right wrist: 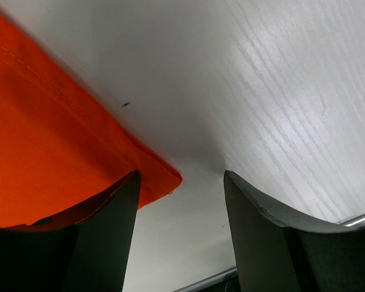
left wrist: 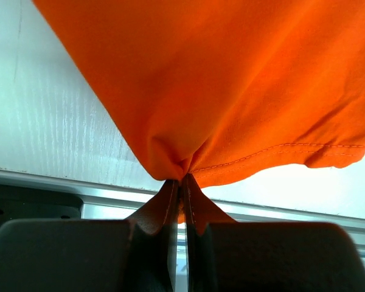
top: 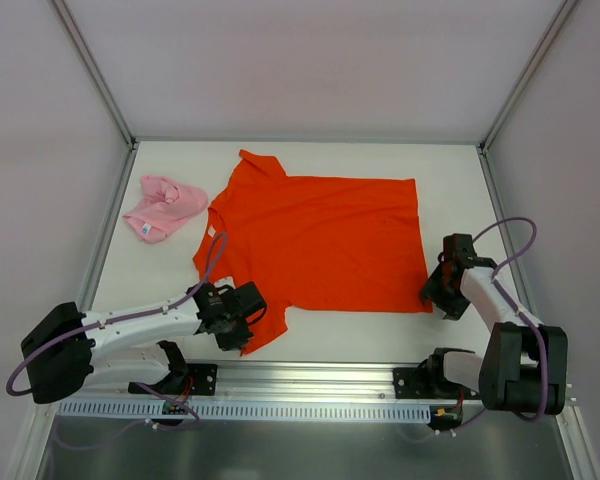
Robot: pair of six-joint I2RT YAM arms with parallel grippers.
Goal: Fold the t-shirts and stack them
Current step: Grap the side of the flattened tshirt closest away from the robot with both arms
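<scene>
Robotics lab work cell, white table, plain white enclosure walls, aluminium mounting rail

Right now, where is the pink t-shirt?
In the top view, the pink t-shirt lies crumpled at the far left of the table, right beside the orange t-shirt near its collar.

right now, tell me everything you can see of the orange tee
The orange tee is plain, soft cloth with stitched hems, spread mostly flat on the table, collar to the left. The left gripper is shut on its near sleeve, bunching it. The right gripper stands open at the near hem corner. It lies apart from the pink tee.
</scene>
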